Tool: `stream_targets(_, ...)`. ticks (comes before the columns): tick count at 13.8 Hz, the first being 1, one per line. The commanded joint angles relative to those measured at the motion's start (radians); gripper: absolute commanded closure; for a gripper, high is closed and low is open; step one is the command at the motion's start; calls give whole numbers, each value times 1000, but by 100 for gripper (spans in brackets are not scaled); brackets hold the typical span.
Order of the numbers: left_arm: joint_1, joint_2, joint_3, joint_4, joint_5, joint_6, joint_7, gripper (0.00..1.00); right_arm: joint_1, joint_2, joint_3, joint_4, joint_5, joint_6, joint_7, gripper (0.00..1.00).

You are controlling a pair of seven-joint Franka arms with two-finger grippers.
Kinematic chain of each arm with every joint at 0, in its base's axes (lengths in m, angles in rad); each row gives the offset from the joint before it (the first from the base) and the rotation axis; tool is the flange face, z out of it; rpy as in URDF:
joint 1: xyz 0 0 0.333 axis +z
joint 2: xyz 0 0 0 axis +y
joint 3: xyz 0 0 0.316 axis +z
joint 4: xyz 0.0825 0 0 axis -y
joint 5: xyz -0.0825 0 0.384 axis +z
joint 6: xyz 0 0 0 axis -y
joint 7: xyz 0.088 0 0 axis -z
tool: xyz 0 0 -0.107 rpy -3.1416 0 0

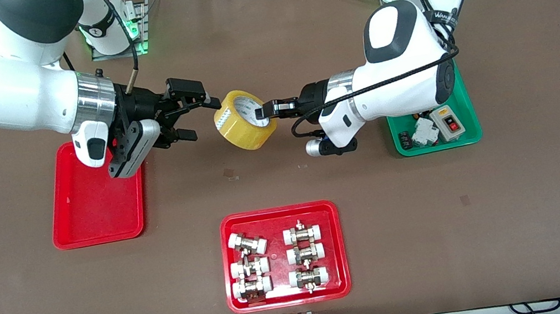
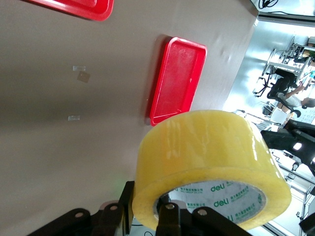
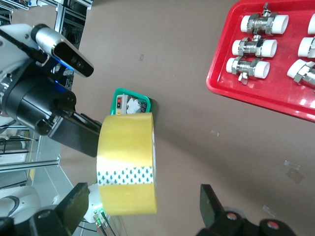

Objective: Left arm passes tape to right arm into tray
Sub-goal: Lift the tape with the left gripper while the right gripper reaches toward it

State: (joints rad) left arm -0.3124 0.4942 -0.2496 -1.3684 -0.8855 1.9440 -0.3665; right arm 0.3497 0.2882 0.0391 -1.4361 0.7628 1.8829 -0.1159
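Front view shows the tape, a fat yellow roll, up in the air over the bare middle of the table. The left gripper is pinched shut on the roll's white inside ring and holds it up. The right gripper is right beside the roll, with its fingers spread wide and the roll's edge just at the gap between them; they do not squeeze it. Under the right gripper's wrist lies the tray, plain red. Under the left arm sits a green tray with small boxes. Nearer the front camera than both grippers is a red tray of pipe fittings.
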Motion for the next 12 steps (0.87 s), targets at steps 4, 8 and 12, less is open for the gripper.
stream_targets(4,16,-2,0,25,-18,-37,8,100,38,32,-7,34,18,53,21,0)
stream_targets(8,16,-2,0,25,-20,-39,8,100,67,39,-7,33,18,87,28,0)
stream_targets(12,27,-2,0,25,-18,-62,9,100,78,42,-7,34,16,99,42,0)
